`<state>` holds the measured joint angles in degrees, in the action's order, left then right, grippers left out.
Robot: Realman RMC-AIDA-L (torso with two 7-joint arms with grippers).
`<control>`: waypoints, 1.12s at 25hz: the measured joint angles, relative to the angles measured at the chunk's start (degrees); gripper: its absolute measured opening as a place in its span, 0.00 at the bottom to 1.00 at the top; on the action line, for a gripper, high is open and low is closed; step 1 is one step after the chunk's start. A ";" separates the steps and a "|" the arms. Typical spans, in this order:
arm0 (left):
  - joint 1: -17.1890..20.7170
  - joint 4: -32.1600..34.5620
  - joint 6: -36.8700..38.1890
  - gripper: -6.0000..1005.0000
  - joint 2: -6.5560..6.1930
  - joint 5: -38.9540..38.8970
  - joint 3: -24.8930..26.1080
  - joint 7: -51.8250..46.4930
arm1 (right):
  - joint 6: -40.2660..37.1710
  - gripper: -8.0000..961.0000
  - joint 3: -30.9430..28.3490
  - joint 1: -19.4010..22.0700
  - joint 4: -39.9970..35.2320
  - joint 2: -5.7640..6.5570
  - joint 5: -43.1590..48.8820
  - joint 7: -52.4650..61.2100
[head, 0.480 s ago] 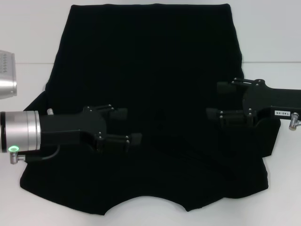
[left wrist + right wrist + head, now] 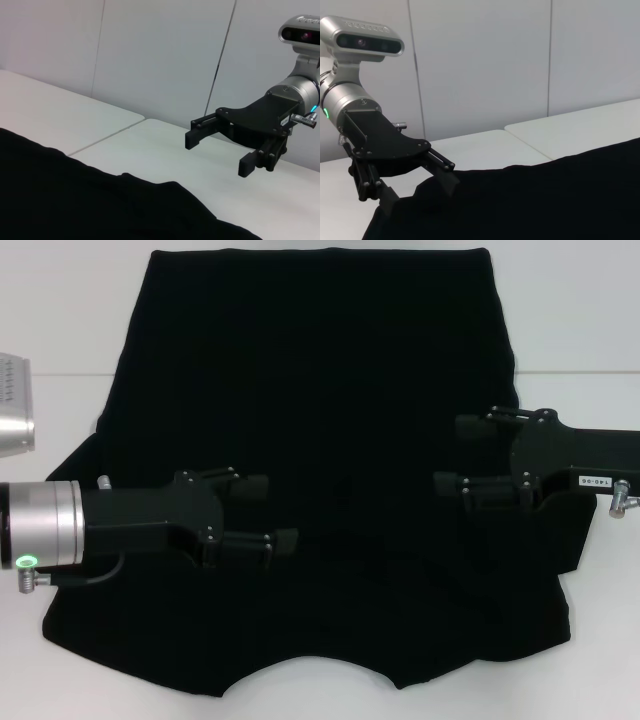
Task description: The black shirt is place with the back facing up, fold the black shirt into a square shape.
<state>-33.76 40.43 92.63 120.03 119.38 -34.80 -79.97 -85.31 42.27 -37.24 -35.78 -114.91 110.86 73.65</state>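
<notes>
- A large, soft, plain black cloth T-shirt [image 2: 320, 440] lies spread flat on the white table [image 2: 60, 320], filling the middle of the head view from the top edge almost to the bottom edge.
- Its straight edge sits at the top of the frame; a curved, scalloped edge sits at the bottom centre, and a short sleeve pokes out at the mid-left and mid-right.
- No lettering shows on the upturned side.
- The left gripper [image 2: 268, 512], a rigid black two-finger claw on a silver cylindrical wrist, reaches in from the left edge of the head view, over the lower-left part of the shirt.
- Its two fingers are spread apart with a clear gap between them, grasping nothing.
- In the right wrist view this same gripper [image 2: 422, 191] hangs above the edge of the cloth [image 2: 530, 200], with fingers parted.
- The right gripper [image 2: 455, 455], a matching black claw, comes in from the right edge of the head view, over the right-hand side of the shirt.
- Its fingers are likewise spread and released, with nothing between them.
- In the left wrist view it [image 2: 217, 152] hovers above the white tabletop [image 2: 150, 145], beyond the dark cloth [image 2: 75, 200].
- A silver metal robot part [image 2: 15, 405] shows at the mid-left edge of the head view.
</notes>
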 joint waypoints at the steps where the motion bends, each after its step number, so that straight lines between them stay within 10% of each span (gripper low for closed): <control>1: 0.00 0.00 0.00 0.91 0.00 0.03 0.00 -0.05 | 0.02 0.94 0.00 0.00 0.00 -0.01 0.00 -0.14; 14: 0.96 5.91 -1.53 0.91 -0.34 -0.20 3.78 -16.16 | 0.40 0.94 -0.06 -1.63 0.00 -0.64 -0.19 0.21; 28: 0.85 16.71 -12.22 0.91 -1.62 19.71 5.60 -43.82 | 2.73 0.94 0.01 -3.84 0.06 -2.37 -0.12 0.54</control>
<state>-32.91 57.14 80.41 118.41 139.09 -29.20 -123.79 -82.58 42.28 -41.08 -35.72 -117.28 110.75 74.19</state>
